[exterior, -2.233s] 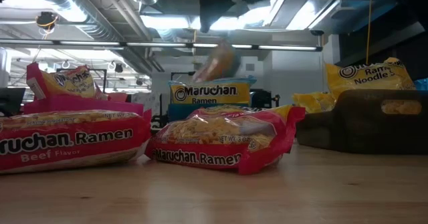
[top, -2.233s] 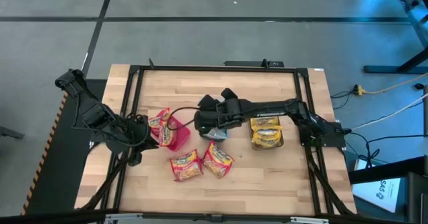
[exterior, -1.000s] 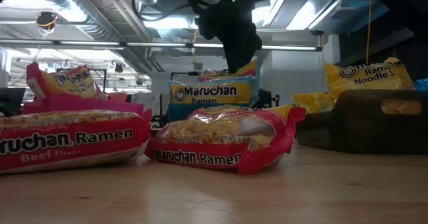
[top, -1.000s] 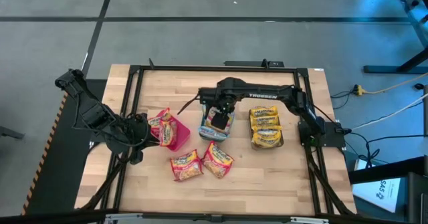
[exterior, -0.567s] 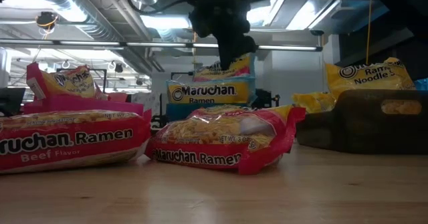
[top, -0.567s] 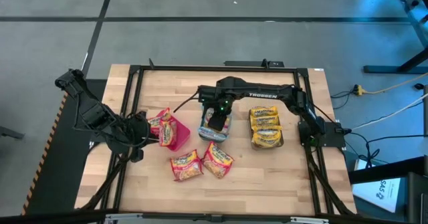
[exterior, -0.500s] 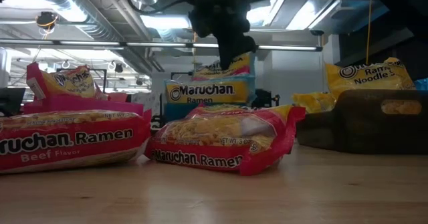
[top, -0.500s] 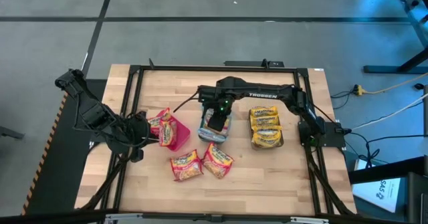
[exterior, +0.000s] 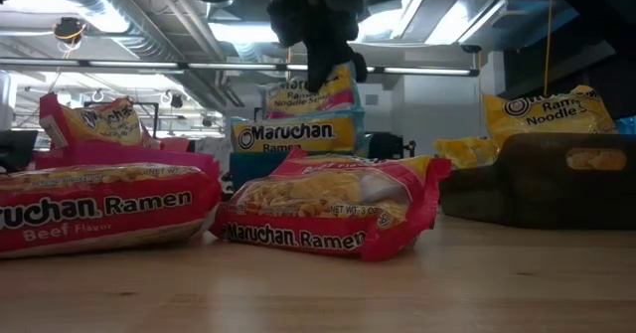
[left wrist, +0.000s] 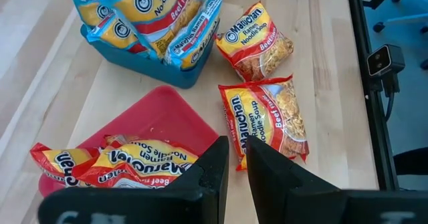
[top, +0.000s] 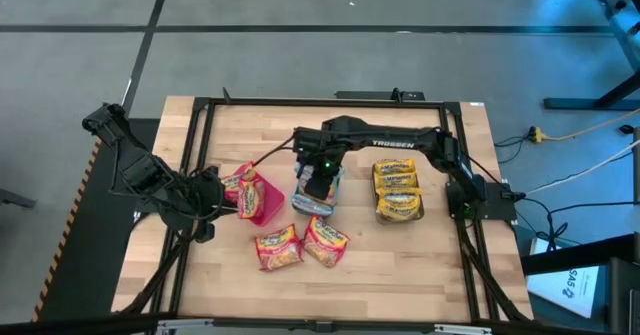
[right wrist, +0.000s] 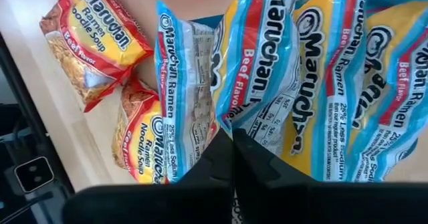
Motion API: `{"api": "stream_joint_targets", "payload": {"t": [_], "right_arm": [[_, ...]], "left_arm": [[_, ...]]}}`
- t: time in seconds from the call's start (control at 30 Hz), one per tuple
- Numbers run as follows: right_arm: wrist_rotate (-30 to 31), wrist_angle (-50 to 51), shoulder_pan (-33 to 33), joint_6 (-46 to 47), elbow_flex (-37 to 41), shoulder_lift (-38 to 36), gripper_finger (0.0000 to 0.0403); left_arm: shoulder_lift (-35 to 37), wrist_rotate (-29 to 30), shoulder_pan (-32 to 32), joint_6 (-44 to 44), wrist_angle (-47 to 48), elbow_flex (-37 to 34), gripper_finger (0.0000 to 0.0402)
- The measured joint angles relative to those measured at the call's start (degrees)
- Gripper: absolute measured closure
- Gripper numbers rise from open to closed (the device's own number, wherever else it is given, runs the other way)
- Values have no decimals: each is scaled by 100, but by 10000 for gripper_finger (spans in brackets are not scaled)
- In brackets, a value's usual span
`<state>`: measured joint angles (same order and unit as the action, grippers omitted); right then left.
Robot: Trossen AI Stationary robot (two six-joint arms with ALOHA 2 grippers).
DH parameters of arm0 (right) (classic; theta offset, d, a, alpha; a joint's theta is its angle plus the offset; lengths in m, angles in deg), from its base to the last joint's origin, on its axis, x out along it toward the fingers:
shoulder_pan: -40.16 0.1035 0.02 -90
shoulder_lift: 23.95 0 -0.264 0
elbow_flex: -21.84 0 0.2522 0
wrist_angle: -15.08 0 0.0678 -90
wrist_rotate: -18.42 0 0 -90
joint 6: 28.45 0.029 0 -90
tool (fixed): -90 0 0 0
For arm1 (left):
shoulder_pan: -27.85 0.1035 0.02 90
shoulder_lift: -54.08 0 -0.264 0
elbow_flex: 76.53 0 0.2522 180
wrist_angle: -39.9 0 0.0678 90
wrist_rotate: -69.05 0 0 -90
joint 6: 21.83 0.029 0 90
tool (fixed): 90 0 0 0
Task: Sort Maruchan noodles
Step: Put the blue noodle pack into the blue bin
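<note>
placing a blue packet (right wrist: pixel 257 70) into the blue bin (left wrist: pixel 144 65) mid-bench, i'd keep my right end effector (top: pixel 318 180), pinched narrow on it, centred before letting go. 2 red packets (top: pixel 300 243) lie loose nearby; left end effector (left wrist: pixel 232 158), nearly closed and empty, waits by the pink bin (top: pixel 265 202).

Both arms are basically all black, chunky jointed tube segments with a matte finish. The right arm (top: pixel 400 143) has white "TROSSEN" lettering along its long link, plus a tiny green light glowing just behind the right gripper (top: pixel 318 183). A thin dark cable loops off its wrist. The left arm (top: pixel 140 170) looks more tangled, with black cables bunched behind the left gripper (left wrist: pixel 231 158). The fingers (left wrist: pixel 212 164) are flat, dark, blade-like slabs, plain plastic-looking.
</note>
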<state>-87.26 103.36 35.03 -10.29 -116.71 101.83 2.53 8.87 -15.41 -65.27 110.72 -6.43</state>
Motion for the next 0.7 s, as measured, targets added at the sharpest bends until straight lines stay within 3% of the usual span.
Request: {"api": "stream_joint_targets", "payload": {"t": [0.43, 0.7], "right_arm": [[829, -220, 751, 128, -7, 0, 401], [1169, -201, 687, 588, -8, 22, 399]], "left_arm": [[2, -2, -1, 3, 162, 0, 355], [1, -9, -1, 0, 164, 0, 355]]}}
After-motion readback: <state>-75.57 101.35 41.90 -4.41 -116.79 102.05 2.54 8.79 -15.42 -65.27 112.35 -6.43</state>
